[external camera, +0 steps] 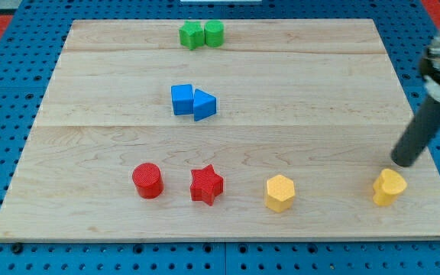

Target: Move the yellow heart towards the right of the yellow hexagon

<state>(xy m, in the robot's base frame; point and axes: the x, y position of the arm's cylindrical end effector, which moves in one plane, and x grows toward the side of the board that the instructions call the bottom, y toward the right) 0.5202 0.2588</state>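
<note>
The yellow heart (389, 187) lies near the board's bottom right corner. The yellow hexagon (279, 192) lies to its left, near the bottom edge, well apart from it. My tip (403, 163) rests on the board just above and slightly right of the heart, very close to it; I cannot tell if it touches. The dark rod rises from there toward the view's top right.
A red star (206, 185) and a red cylinder (147, 181) lie left of the hexagon. A blue cube (182, 99) and blue triangle (204, 105) touch at centre. Two green blocks (202, 34) sit at the top edge. The wooden board (319, 92) lies on blue pegboard.
</note>
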